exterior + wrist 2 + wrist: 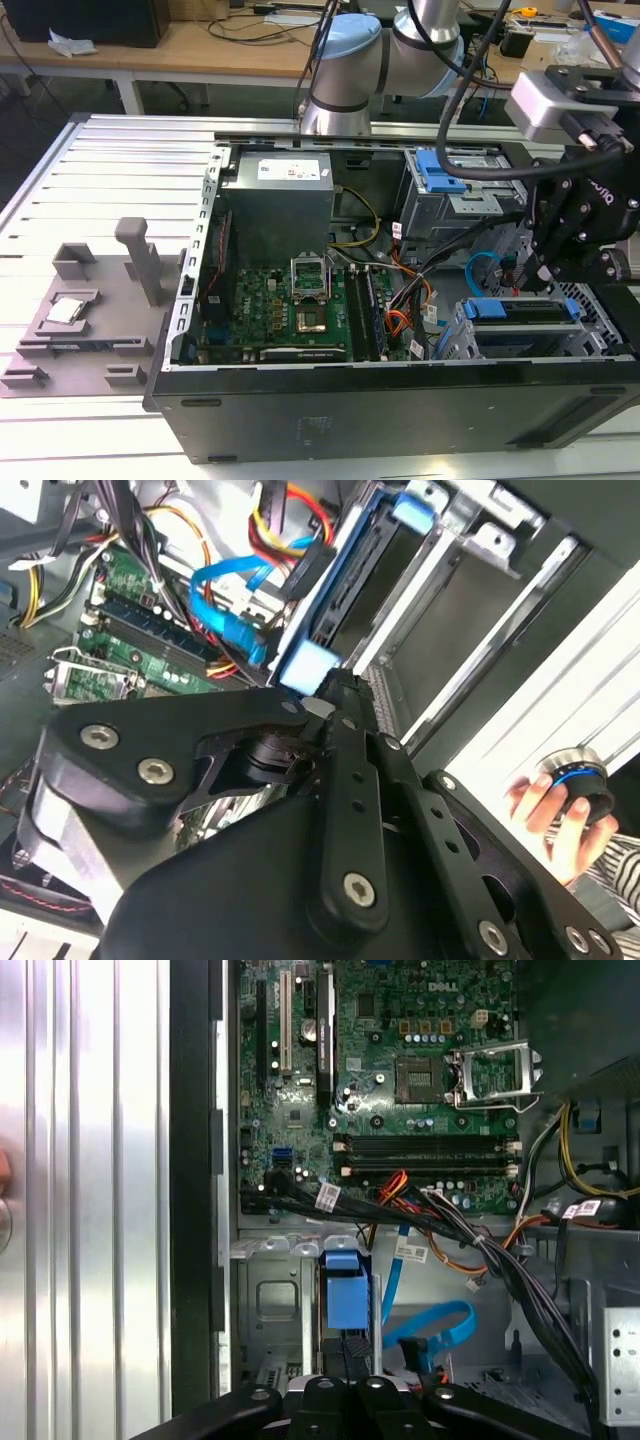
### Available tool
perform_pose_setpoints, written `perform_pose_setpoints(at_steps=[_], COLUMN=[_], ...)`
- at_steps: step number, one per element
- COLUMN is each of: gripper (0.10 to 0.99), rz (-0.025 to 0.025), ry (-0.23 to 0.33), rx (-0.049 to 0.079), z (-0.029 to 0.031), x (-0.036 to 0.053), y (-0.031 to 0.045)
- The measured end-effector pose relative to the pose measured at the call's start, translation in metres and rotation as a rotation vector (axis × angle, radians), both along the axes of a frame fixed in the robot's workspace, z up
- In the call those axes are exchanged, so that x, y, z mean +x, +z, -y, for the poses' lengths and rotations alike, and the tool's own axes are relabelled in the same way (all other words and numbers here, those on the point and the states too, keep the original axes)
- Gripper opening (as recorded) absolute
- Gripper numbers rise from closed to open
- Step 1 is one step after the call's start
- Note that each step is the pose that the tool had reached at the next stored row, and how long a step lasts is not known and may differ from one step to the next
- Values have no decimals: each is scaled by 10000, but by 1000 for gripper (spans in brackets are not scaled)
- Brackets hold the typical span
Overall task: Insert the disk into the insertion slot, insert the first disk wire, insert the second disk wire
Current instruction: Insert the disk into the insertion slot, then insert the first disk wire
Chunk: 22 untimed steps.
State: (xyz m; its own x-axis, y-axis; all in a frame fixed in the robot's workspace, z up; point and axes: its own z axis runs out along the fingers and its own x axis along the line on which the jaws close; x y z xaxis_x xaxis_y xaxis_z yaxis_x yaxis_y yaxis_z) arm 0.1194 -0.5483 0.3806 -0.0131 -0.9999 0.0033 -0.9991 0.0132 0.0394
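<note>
tool [349, 1348] clenched | against silver disk in blue plastic carrier [346, 1295] | likely seating it in perforated silver metal slot [452, 335]

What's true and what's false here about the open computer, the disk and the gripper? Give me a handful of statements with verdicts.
1. The computer case is open, with its motherboard exposed. True.
2. The disk lies outside the case. False: it sits in the insertion slot inside the case, right by the gripper.
3. A blue cable lies in the case near the disk. True.
4. A cooler covers the processor socket. False: the socket is uncovered.
5. In the second wrist view, a hand holds a round black knob. True.
</note>
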Motion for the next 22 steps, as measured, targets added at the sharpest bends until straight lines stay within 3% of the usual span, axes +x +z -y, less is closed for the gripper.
perform_pose_setpoints(at_steps=[9, 22], gripper=[106, 106], rz=[-14, -15], ry=[1, 0], rx=[-2, -1], z=[-1, -1], x=[144, 152], y=[-67, -69])
